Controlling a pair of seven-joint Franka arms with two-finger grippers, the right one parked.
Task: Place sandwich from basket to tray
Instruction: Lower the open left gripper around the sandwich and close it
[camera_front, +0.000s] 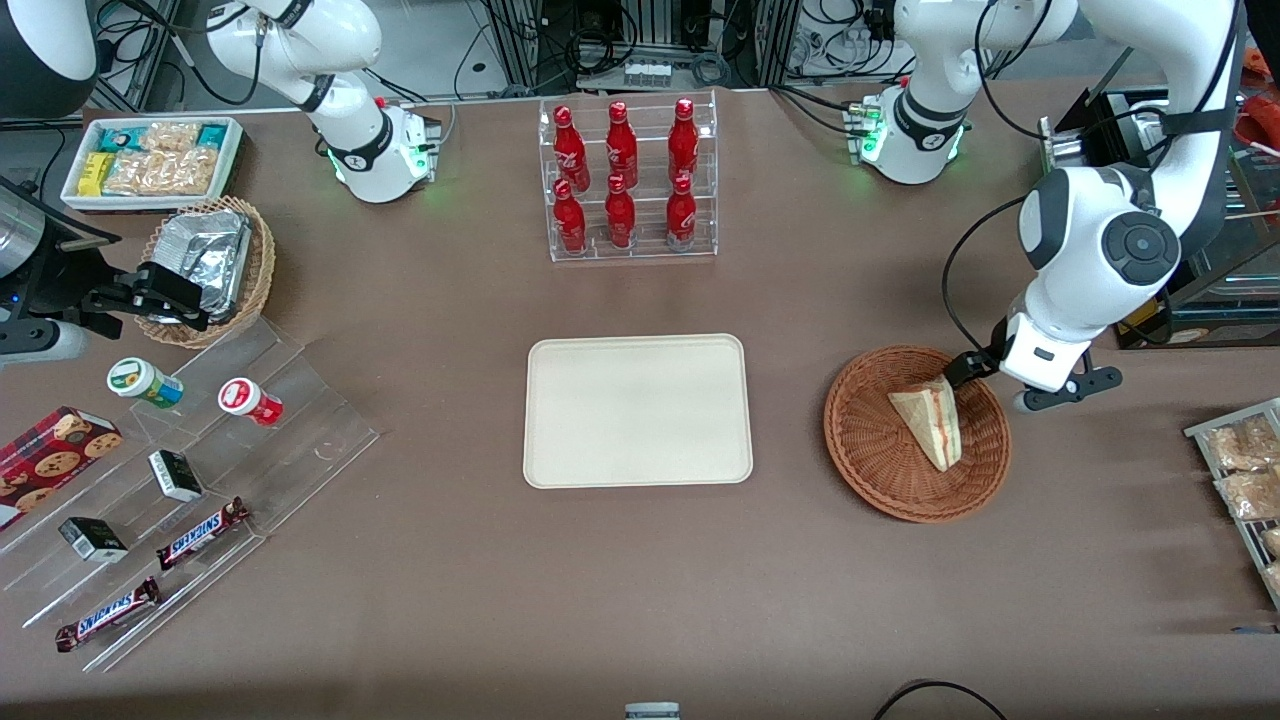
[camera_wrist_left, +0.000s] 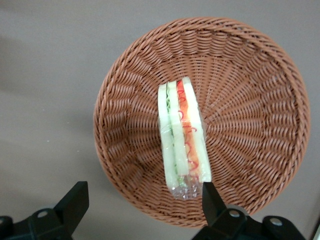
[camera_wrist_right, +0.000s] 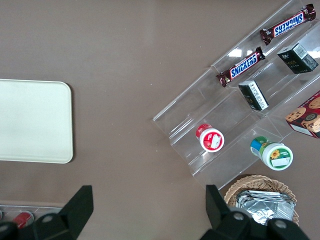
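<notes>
The sandwich (camera_front: 930, 425) (camera_wrist_left: 182, 140), a pale wedge in clear wrap with red and green filling stripes, lies in the reddish-brown woven basket (camera_front: 880, 470) (camera_wrist_left: 250, 100). My gripper (camera_front: 985, 385) (camera_wrist_left: 142, 205) hovers over the basket's rim on the side farther from the front camera, open wide. One finger (camera_wrist_left: 211, 200) is well above the sandwich's wrapped end. The second finger (camera_wrist_left: 75, 200) is over bare table outside the rim. Nothing is between the jaws. The cream-white tray (camera_front: 638, 410) (camera_wrist_right: 35, 122) lies beside the basket, toward the parked arm's end, with nothing on it.
A clear rack of red bottles (camera_front: 628, 180) stands farther from the front camera than the tray. Toward the parked arm's end are a clear stepped shelf with snacks (camera_front: 180, 470), a light wicker basket of foil packets (camera_front: 210, 265) and a white bin (camera_front: 150, 160). A packet rack (camera_front: 1245, 470) sits at the working arm's end.
</notes>
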